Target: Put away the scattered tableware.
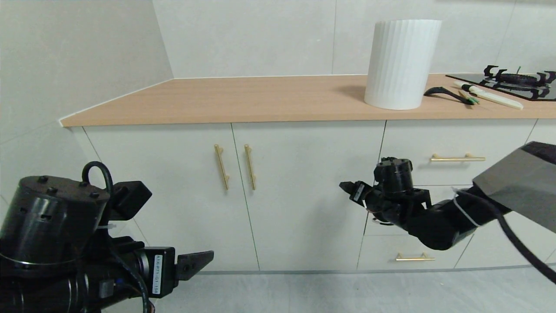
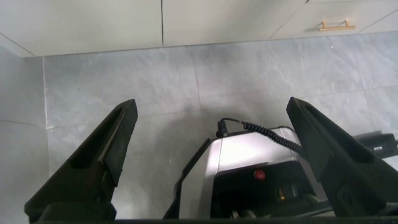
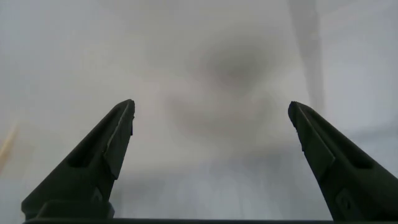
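left gripper (image 2: 211, 109) fingers spread, its wrist label (image 1: 157, 274) partly legible, right gripper (image 3: 211, 107) fingers spread before blurred cabinet (image 3: 205, 56), tableware (image 1: 473, 94) beside white ribbed holder (image 1: 402, 65) at right end of worktop (image 1: 260, 100), hob (image 1: 521, 82) cut off

Pale tiled walls (image 1: 243, 34). Wood counter (image 1: 243, 98) across 12 o'clock, white cabinets (image 1: 299, 195) with brass handles (image 1: 221, 167) under it. Hob (image 1: 521, 82) at 2. Grey tile floor (image 1: 347, 291) at 6.

Soft, even overhead light, the white pot (image 1: 402, 63) casting a faint shadow leftward on the worktop (image 1: 243, 100), the hob (image 1: 499, 89) glossy, straight lines bowing at the head view's edges
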